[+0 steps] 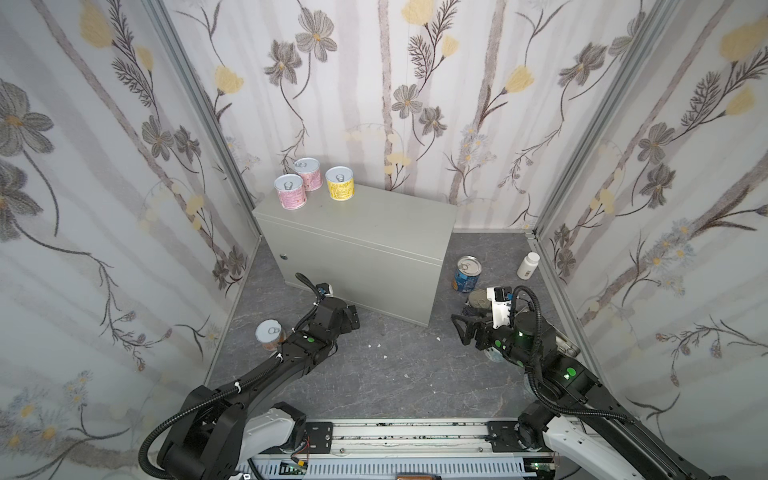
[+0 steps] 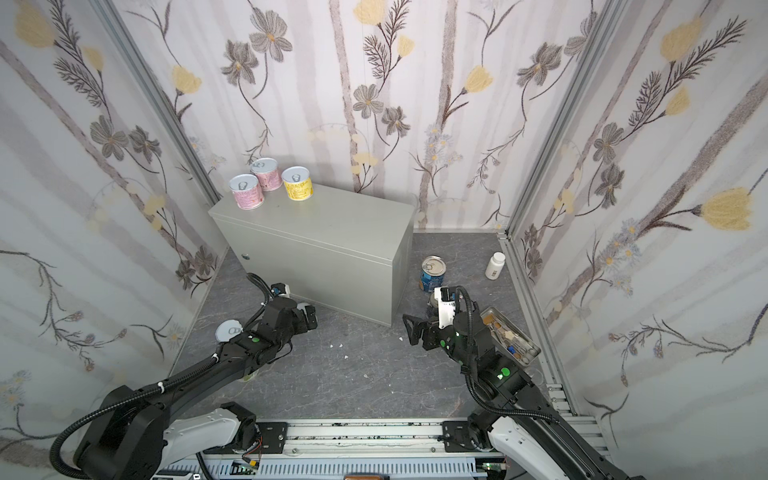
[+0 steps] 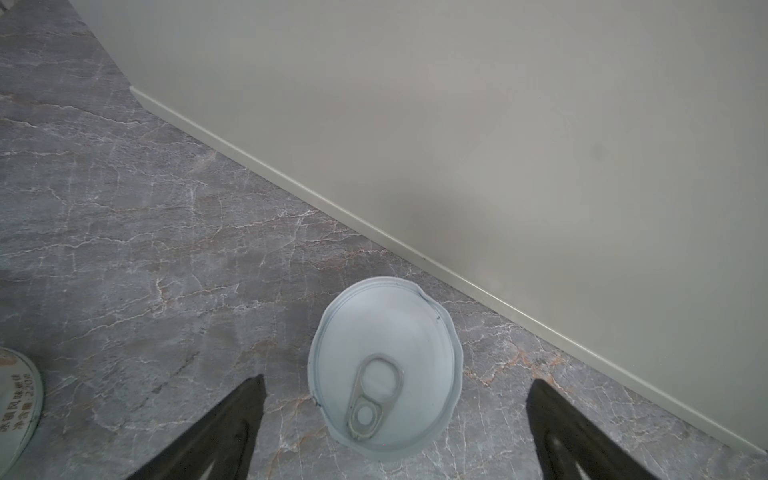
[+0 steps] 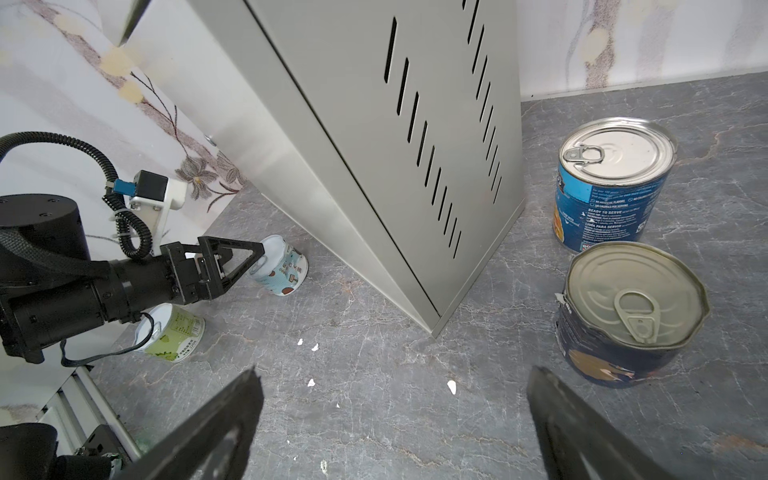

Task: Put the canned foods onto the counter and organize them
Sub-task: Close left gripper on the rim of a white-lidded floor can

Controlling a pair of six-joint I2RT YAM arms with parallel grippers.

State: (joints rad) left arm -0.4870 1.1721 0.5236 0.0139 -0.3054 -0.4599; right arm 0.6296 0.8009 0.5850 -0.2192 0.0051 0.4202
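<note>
Left claw: jaws spread wide, nothing clamped; held low over the floor, close before the counter's front.
Between its jaws: one short pale-blue can, upright on the floor, a gap seen at either finger.
Why so held: the spread is judged necessary so that the whole lid can be straddled before the sides are gripped.
Behind that claw: a green can under its arm, an orange-labelled can just outside the arm, both on the floor.
Above and beyond it: a pink can, a second pink can and a yellow can, set close together at the counter top's far corner.
Why so placed: room for the rest is judged to be left by packing one corner.
Right claw: jaws likewise apart, nothing held, poised over floor off the counter's slotted end.
Just beside it: a dark navy can with a dented rim; past that, a blue can; whether they touch cannot be told.
Why there: the claw is judged to be placed within reach of the tall pair.
Farther out: one white bottle; behind the claw, one flat tin.
Count: six short cans seen, three up, three down; two tall cans, both down; others may be hidden by the arms.
</note>
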